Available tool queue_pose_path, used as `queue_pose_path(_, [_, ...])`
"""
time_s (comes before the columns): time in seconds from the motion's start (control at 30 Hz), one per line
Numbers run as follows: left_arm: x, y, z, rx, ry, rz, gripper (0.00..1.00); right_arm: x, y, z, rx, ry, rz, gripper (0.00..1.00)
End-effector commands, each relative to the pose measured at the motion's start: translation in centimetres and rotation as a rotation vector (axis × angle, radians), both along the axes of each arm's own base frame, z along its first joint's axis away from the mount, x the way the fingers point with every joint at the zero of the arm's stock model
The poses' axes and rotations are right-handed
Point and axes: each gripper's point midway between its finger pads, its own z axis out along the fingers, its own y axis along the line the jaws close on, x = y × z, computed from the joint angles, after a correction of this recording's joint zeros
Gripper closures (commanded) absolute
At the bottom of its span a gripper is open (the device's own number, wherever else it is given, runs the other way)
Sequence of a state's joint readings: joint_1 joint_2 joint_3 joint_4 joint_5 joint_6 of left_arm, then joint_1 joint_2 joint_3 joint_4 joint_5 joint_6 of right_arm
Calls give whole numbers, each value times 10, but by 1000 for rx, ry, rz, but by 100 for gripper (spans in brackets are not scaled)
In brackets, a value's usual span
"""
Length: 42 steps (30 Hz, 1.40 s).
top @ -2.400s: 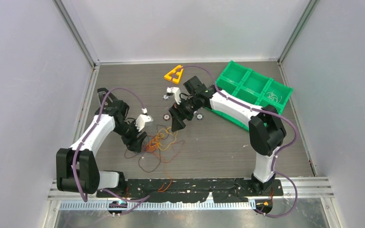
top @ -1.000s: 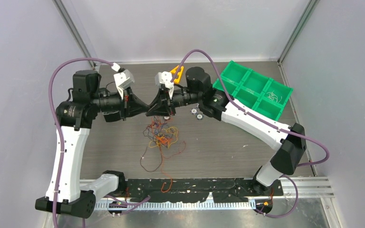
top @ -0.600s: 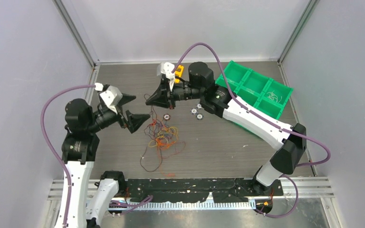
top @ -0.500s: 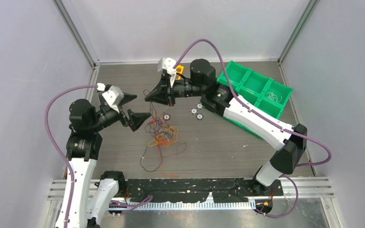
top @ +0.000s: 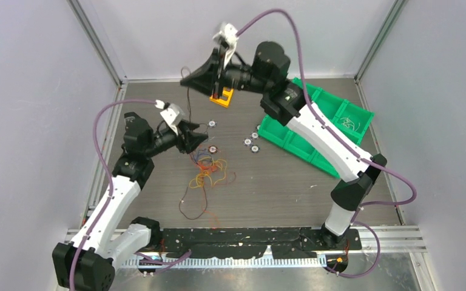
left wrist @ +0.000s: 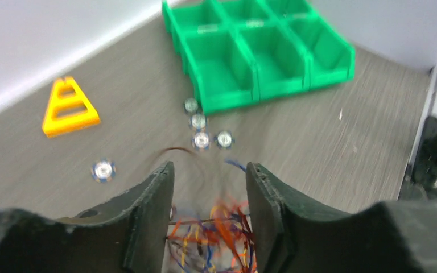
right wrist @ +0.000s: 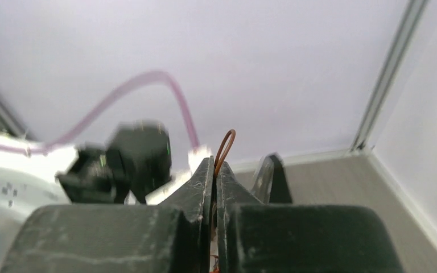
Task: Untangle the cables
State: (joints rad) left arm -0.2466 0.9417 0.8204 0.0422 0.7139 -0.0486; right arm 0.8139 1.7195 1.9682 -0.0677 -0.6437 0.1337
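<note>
The cables (top: pixel 209 171) lie as a tangled bundle of thin orange, yellow, red and purple wires on the table's middle left. My right gripper (top: pixel 188 75) is raised high at the back and is shut on one brown wire (top: pixel 189 103), which runs down to the bundle. In the right wrist view a brown loop (right wrist: pixel 225 143) sticks out above the closed right gripper (right wrist: pixel 215 162). My left gripper (top: pixel 202 143) hovers at the bundle's upper edge. It is open, and the blurred cables (left wrist: pixel 227 227) show between and below the fingers of the left gripper (left wrist: pixel 210 170).
A green divided bin (top: pixel 334 115) stands at the right, tilted, under the right arm. An orange triangular piece (top: pixel 221 97) lies at the back. Small silver nuts (top: pixel 250 143) are scattered between bin and bundle. A long dark loop (top: pixel 191 209) trails toward the front edge.
The right gripper has risen up and back, drawing the brown wire taut out of the bundle. The left gripper rose above the bundle and its jaws narrowed from wide open.
</note>
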Motion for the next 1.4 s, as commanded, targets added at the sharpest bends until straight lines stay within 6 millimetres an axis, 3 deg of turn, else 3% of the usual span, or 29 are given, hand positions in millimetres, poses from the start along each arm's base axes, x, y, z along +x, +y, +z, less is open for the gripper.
queue_pose_path(0.0, [-4, 15, -82, 139, 66, 22, 53, 1, -58, 129, 266, -111, -106, 95])
queue_pose_path(0.1, [-12, 24, -122, 236, 116, 0, 55, 2, -85, 167, 342, -139, -153, 95])
queue_pose_path(0.2, [-10, 36, -147, 282, 169, 16, 59, 4, -109, 189, 399, -155, -202, 95])
queue_pose_path(0.4, [-9, 61, -176, 388, 230, 30, 66, -4, -163, 242, 554, -258, -323, 95])
queue_pose_path(0.53, [-9, 72, -188, 458, 224, 28, 71, -11, -191, 265, 621, -324, -384, 95])
queue_pose_path(0.63, [-8, 80, -199, 505, 238, 40, 80, -15, -204, 274, 643, -362, -419, 95])
queue_pose_path(0.77, [-4, 92, -209, 533, 290, 72, 100, -13, -217, 277, 642, -405, -481, 94])
queue_pose_path(1.0, [-4, 91, -198, 534, 292, 51, 100, 14, -233, 251, 555, -382, -593, 95])
queue_pose_path(1.03, [-6, 87, -190, 513, 293, 26, 96, 20, -236, 246, 542, -371, -601, 95])
queue_pose_path(1.07, [-12, 77, -176, 476, 273, -34, 76, 21, -236, 244, 542, -350, -592, 94])
queue_pose_path(1.1, [-15, 66, -159, 418, 239, -78, 48, 24, -234, 239, 525, -340, -580, 95])
queue_pose_path(1.13, [-14, 54, -138, 350, 200, -90, 29, 24, -231, 236, 523, -320, -559, 94])
queue_pose_path(1.2, [-13, 26, -91, 236, 96, -109, 4, 19, -219, 224, 500, -284, -472, 95])
queue_pose_path(1.37, [-17, -54, 23, 62, -80, -178, 0, 20, -204, 208, 476, -204, -381, 95])
